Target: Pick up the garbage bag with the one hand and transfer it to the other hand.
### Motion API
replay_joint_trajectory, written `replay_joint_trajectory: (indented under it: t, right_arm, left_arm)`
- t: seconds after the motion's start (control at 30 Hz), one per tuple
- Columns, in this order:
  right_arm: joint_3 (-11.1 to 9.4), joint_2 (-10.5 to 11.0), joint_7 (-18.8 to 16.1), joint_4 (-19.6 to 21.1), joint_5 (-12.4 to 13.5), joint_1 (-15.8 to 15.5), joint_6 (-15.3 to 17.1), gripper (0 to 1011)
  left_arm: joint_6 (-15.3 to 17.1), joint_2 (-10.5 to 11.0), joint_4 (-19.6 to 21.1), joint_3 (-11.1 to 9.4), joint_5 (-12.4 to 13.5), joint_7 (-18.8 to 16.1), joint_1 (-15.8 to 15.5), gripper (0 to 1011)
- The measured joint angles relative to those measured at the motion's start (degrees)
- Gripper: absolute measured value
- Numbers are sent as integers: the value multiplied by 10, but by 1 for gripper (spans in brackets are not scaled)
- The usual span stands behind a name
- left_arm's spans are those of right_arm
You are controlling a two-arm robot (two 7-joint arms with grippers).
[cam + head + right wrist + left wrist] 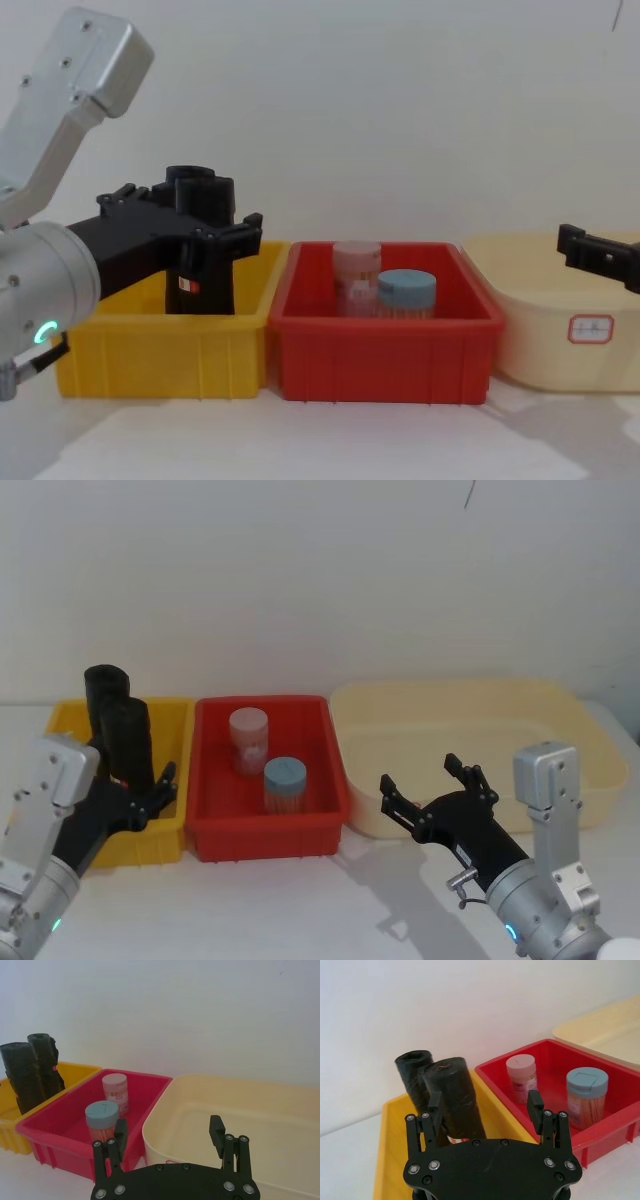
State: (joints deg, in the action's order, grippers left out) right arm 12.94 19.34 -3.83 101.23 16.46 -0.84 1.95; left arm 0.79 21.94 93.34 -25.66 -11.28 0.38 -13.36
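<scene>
Nearest, at the lower left of the head view, the left pincer (485,1102) is seen with its fingers spread wide and nothing held. At the lower right of that view, the right pincer (435,798) is likewise spread wide and empty, held above the white worktop (300,910) in front of the cream tub (450,688). Just beyond the left fingertips, the garbage bag (451,1095) is found standing upright in the yellow bin (165,845) at the left of the frame, with a red-and-white label low on its side. In the left wrist view the roll is framed between the two fingers, closer to one of them. Whether the fingers already reach around it or stop just short cannot be told. The step in hand is judged to be the approach for the pick, with no grasp made and the handover not begun. For the next move, the pincer is expected to be carried forward until the roll sits squarely between the fingers, then shut on it above the bin wall. The roll can then be lifted straight up and brought toward the middle, where the waiting right pincer can be met. Farther back, a second black roll (412,1072) is seen close behind the first and should be left alone. Two jars (249,740) are seen in the red bin (265,842) in the middle.
</scene>
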Motion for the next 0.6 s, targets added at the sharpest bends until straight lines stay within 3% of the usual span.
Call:
replay_joint_trajectory:
  t: [0.6]
  right_arm:
    - [0, 0, 0, 0, 0, 0, 0, 1000]
  left_arm:
    - [15, 8, 1, 33, -6, -8, 11, 1001]
